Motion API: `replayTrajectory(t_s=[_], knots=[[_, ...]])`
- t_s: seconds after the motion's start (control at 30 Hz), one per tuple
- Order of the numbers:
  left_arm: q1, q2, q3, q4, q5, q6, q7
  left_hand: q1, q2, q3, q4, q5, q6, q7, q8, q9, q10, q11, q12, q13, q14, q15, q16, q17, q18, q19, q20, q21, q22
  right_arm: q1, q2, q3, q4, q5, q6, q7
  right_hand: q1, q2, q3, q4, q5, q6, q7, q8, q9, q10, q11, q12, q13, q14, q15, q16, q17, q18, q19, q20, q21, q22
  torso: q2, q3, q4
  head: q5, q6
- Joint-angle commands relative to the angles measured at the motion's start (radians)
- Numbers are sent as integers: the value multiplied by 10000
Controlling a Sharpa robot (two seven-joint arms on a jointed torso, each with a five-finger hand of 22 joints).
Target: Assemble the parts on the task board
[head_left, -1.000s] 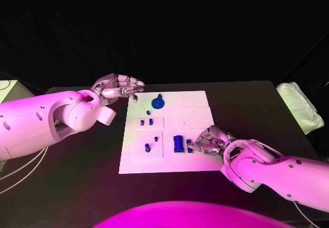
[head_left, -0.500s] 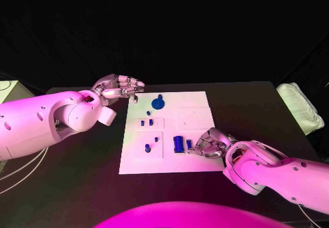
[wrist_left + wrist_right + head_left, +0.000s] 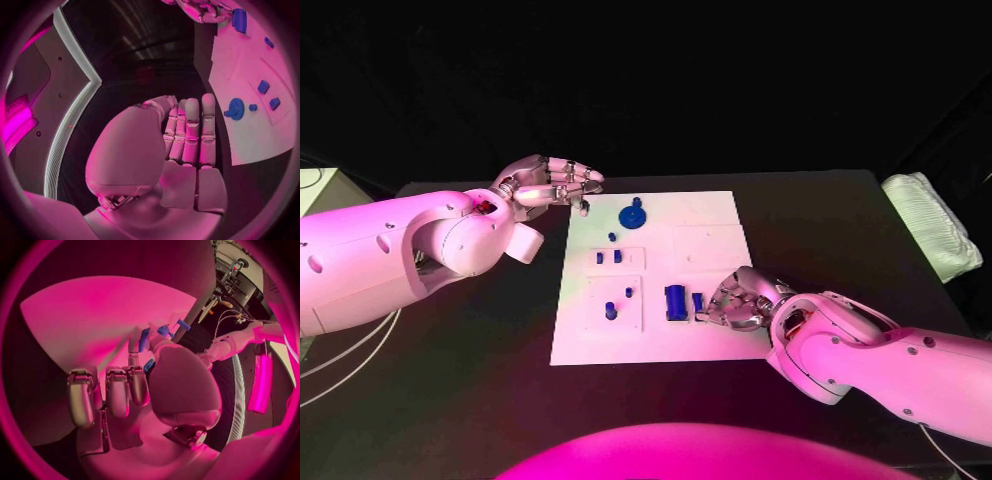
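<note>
Right hand (image 3: 740,300) beside blue part (image 3: 676,302)

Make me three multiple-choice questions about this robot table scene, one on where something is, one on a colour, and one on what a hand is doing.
1. Where is the round blue part on the white board?
A. near the far edge
B. at the near edge
C. off the board, on the table

2. What colour is the tall part beside the right hand?
A. yellow
B. blue
C. green

3. What is the left hand doing?
A. pressing the round part down
B. lifting the board
C. hanging off the board's far left corner, fingers nearly straight, holding nothing

Answers: 1 A, the round part lies by the board's far edge. 2 B, it is blue like the other small parts. 3 C, the left wrist view shows the nearly straight fingers with nothing in them.
</note>
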Motion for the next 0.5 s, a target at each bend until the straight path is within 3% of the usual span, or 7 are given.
replayTrajectory(t_s=[0.03,0.5], knots=[[2,12,7,20,-40,157,40,-34,84,27,-5,19,-75,-18,47,8,-60,-4,69,11,-13,50,-56,16,138,91,-2,-22,10,-13,53,-7,-138,-324,-6,-66,80,0,2,-68,18,-47,4,34,2,758,-28,14,2246,1038,-65,49,2609,-143,1046,-67,61,2629,2,3,9,4,-9],[2,18,6,5,-37,164,42,-34,84,27,-5,19,-75,-18,47,8,-60,-4,69,11,-13,50,-56,16,138,91,-2,-22,10,-12,-92,-2,-42,57,-496,613,-268,-122,-427,303,11,-13,30,56,-7,773,-6,39,2266,1041,-52,57,2625,-143,1046,-62,61,2629,-32,-2,-20,42,13]])
